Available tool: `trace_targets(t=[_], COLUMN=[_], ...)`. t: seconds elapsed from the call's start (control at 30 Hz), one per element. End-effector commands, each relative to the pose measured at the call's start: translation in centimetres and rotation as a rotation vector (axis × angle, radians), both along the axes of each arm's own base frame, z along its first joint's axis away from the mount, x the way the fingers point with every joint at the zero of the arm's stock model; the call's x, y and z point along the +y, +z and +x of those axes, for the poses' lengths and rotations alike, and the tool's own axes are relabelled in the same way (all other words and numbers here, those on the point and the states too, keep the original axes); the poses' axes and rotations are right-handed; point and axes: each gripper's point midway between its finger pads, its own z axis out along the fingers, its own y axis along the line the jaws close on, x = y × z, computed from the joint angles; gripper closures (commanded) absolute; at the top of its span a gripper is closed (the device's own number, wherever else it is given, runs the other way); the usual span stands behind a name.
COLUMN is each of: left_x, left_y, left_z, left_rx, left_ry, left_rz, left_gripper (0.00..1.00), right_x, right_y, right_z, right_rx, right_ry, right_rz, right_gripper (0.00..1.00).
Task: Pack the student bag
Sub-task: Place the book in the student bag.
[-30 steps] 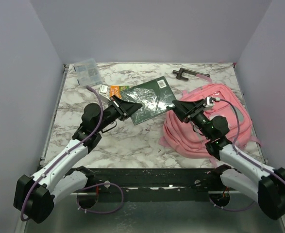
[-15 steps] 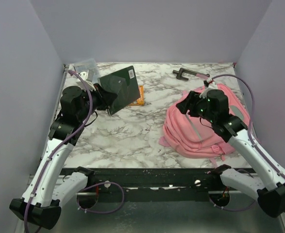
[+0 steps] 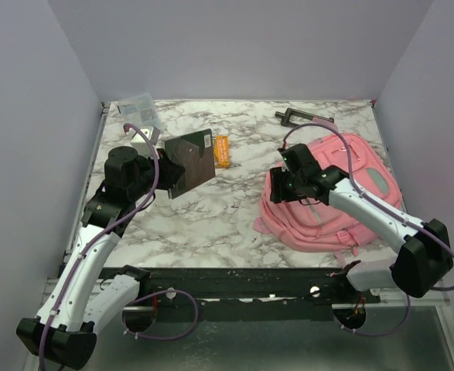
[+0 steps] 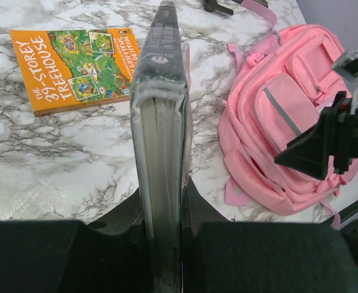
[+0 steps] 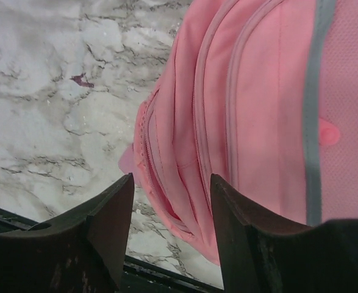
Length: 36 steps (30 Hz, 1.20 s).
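Pink backpack (image 3: 350,189) appears closed, nothing packed. Left claw (image 4: 163,204) clamps a dark book (image 4: 159,104) aloft; right claw (image 5: 171,186), spread and empty, hovers over the backpack.

Top camera high at near side, looking down; wrist cameras close; all share student bag (image 3: 358,158)

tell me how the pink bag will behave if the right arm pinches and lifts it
Probably floppy: the bag lies slumped in soft folds, so it would likely sag from the open right end effector rather than lift flat. It looks fairly empty, so probably light and apt to slide on the smooth table.
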Motion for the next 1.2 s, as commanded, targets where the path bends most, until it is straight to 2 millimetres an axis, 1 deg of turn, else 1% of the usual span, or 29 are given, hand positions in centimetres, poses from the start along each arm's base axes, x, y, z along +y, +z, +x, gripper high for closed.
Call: trace_targets(t=[0.0,0.03,0.13,0.17,0.3,0.37,0.47,0.57,0.63,0.77,0.83,0.87,0.9,0.93,0.97,1.03,1.07,1.17], left_x=[-0.7,-0.8,-1.0,-1.1,-1.2,-1.3,-1.4,-1.5,-1.6,-1.7,-1.8,-1.8,-1.8,-1.8,-1.7,-1.9,-1.9,-2.0], left_y=[3.7,3.8,3.8,3.8,3.5,3.5,3.3,3.1,2.9,2.6,2.5,2.4,2.3,2.2,2.1,1.8,1.8,1.6], left_z=[0.1,0.1,0.0,0.0,0.1,0.0,0.1,0.2,0.3,0.4,0.5,0.5,0.5,0.6,0.7,0.8,0.8,0.8], left_rx=[-0.143,-0.141,-0.137,-0.137,-0.127,-0.125,-0.118,-0.108,-0.104,-0.093,-0.087,-0.085,-0.083,-0.082,-0.078,-0.067,-0.065,-0.06], left_ry=[-0.042,-0.051,-0.062,-0.066,-0.072,-0.077,-0.083,-0.086,-0.086,-0.088,-0.093,-0.094,-0.093,-0.09,-0.087,-0.091,-0.095,-0.097], left_rz=[-0.049,-0.052,-0.056,-0.057,-0.057,-0.057,-0.059,-0.057,-0.056,-0.056,-0.057,-0.057,-0.056,-0.055,-0.053,-0.056,-0.06,-0.065], left_gripper=[1.0,1.0,1.0,1.0,1.0,1.0,1.0,1.0,1.0,1.0,1.0,1.0,1.0,1.0,1.0,1.0,1.0,1.0], right_x=[0.2,0.4,0.5,0.6,0.3,-0.2,-0.8,-0.7,-0.8,-0.7,-0.7,-0.8,-1.0,-1.0,-1.0,-0.9,-0.8,-0.6], right_y=[-1.8,-2.2,-3.0,-3.3,-4.0,-4.4,-5.2,-6.1,-6.7,-8.0,-8.5,-8.6,-8.4,-7.9,-7.1,-4.6,-3.1,2.0], right_z=[-0.5,-0.6,-0.5,-0.5,-0.5,-0.3,-0.2,-0.4,-0.4,-0.6,-0.6,-0.5,-0.3,-0.1,0.3,1.1,1.5,2.8], right_rx=[0.02,0.017,0.011,0.013,0.008,0.006,0.009,0.026,0.027,0.032,0.029,0.02,0.01,-0.006,-0.027,-0.093,-0.133,-0.254], right_ry=[0.028,0.033,0.042,0.046,0.048,0.039,0.03,0.043,0.042,0.049,0.046,0.031,0.014,-0.001,-0.019,-0.055,-0.064,-0.081], right_rz=[-0.167,-0.207,-0.293,-0.315,-0.366,-0.395,-0.433,-0.441,-0.458,-0.473,-0.476,-0.48,-0.485,-0.481,-0.475,-0.441,-0.418,-0.372], right_gripper=[0.44,0.44,0.55,0.57,0.59,0.6,0.64,0.68,0.68,0.56,0.55,0.56,0.62,0.71,0.82,0.94,0.99,1.0])
